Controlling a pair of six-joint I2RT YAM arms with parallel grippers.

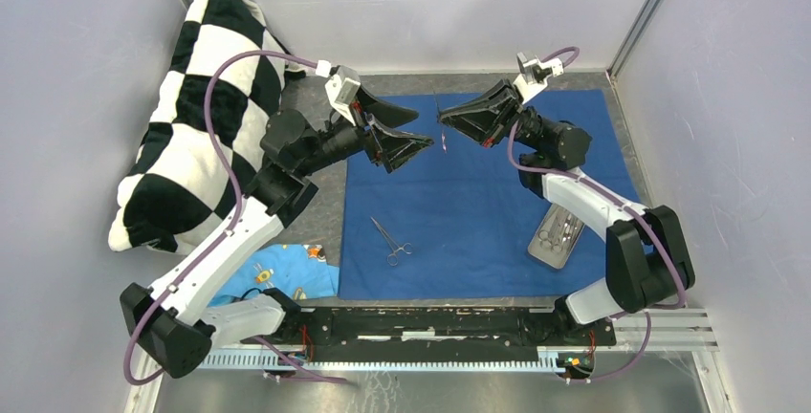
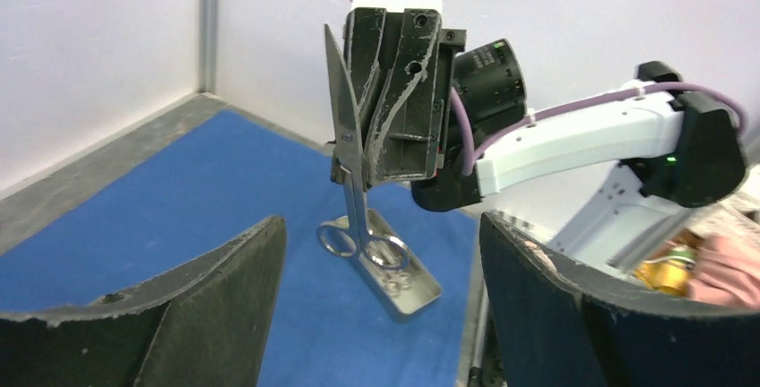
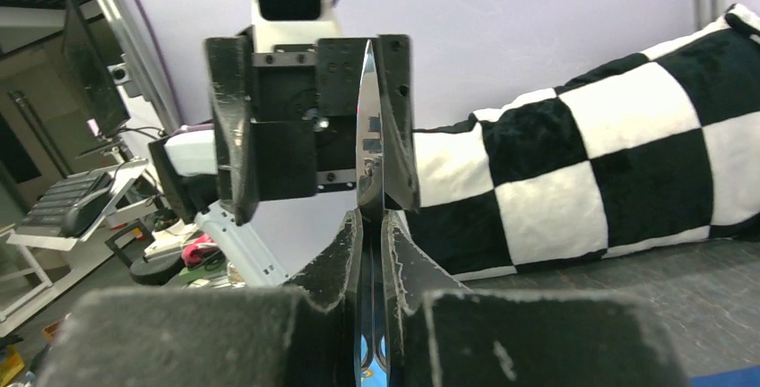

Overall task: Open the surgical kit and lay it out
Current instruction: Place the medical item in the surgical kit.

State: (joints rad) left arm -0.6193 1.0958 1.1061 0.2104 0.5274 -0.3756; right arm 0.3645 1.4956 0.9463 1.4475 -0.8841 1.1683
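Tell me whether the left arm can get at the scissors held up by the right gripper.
Probably yes: the open left gripper faces the scissors, which the right gripper holds upright, and nothing stands between them.

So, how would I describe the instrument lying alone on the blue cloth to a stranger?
Find the dark blue cloth spread flat in the middle. On its near left part lies one thin silver instrument, ring handles toward the near edge. Unlike the others, it is neither in the steel tray nor held by the right gripper.
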